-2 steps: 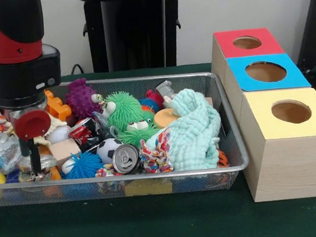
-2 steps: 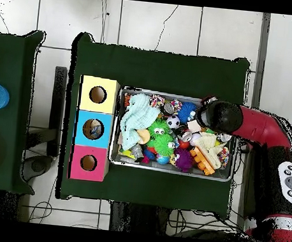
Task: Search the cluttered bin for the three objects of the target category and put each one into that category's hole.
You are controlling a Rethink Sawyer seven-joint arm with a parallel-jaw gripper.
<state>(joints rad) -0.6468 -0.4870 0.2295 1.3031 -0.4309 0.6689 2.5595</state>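
Gripper [image 1: 33, 157] hangs low over the left end of the silver wire-mesh bin [image 1: 153, 178], down among the clutter; cannot tell if it is spread or pinching anything; it has a red round disc [image 1: 32, 124] on its front. Red and black arm [image 2: 254, 124] reaches in from the bin's side.

Bin contents: pale mint crumpled cloth [image 1: 196, 131] at right, green spiky ball with eyes [image 1: 124, 112] centre, purple spiky toy [image 1: 81, 98] far left-centre, blue spiky ball [image 1: 85, 166] near, silver drink can [image 1: 126, 157] lying at near edge, small soccer ball [image 1: 108, 147] beside it.

Three wooden boxes with round holes stand right of the bin: red-topped box [image 1: 246, 42] far, blue-topped box [image 1: 266, 72] middle, yellow-topped box [image 1: 290, 113] near.
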